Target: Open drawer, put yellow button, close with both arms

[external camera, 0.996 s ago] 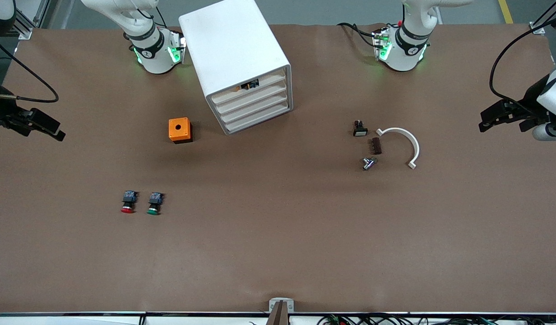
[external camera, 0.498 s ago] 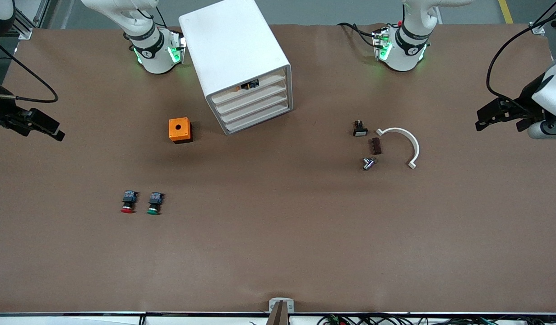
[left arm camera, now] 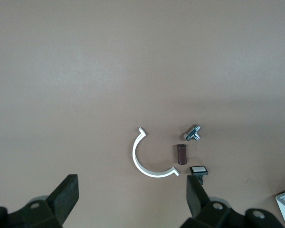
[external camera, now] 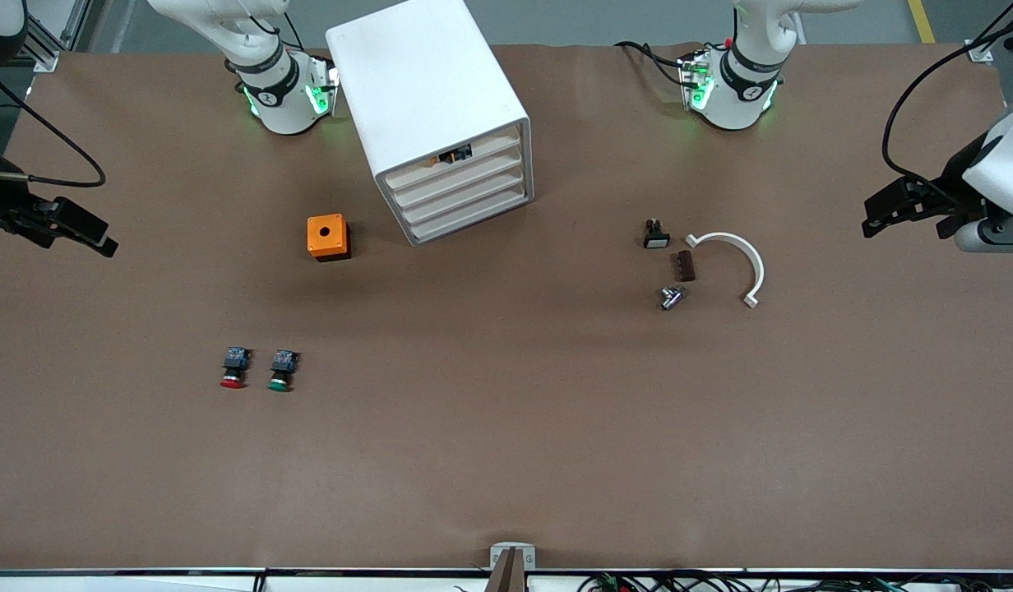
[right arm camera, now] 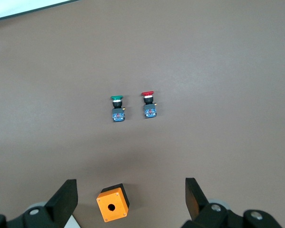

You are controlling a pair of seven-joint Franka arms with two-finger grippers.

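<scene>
The white cabinet (external camera: 428, 99) stands near the arm bases, and its top drawer (external camera: 482, 152) sits partly open above the three below it. Inside that drawer's front a small orange-and-black piece shows, the yellow button (external camera: 453, 154). My left gripper (external camera: 907, 226) hovers open over the table edge at the left arm's end. In its wrist view, the left gripper (left arm camera: 133, 199) has nothing between its fingers. My right gripper (external camera: 95, 238) hangs open and empty at the right arm's end. In its wrist view, the right gripper (right arm camera: 131, 197) is above an orange box (right arm camera: 112, 203).
The orange box (external camera: 327, 237) sits beside the cabinet. A red button (external camera: 233, 368) and a green button (external camera: 281, 371) lie nearer the front camera. Toward the left arm's end lie a white arc (external camera: 741, 259), brown block (external camera: 683, 265), metal fitting (external camera: 672, 298) and small switch (external camera: 655, 234).
My left gripper has drifted slightly inward over the table from the edge. The right gripper and everything on the table have stayed still.
</scene>
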